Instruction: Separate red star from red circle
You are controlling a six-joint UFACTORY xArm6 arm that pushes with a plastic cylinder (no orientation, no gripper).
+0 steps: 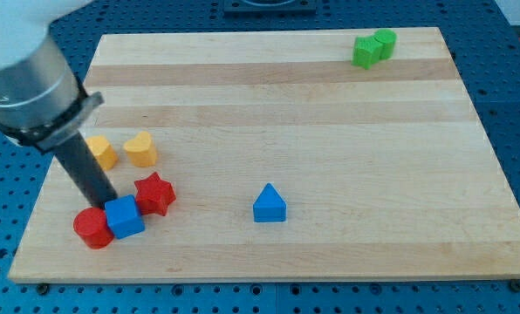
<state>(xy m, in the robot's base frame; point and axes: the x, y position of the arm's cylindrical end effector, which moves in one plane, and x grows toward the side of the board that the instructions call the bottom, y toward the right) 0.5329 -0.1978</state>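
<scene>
The red star lies at the view's lower left on the wooden board. The red circle lies to its lower left. A blue cube sits between them, touching both. My tip comes down from the upper left and ends just above the blue cube and the red circle, to the left of the red star.
A yellow block and a yellow heart lie above the red star. A blue triangle lies at the lower middle. Two green blocks sit together at the top right. The board's left edge is close to the red circle.
</scene>
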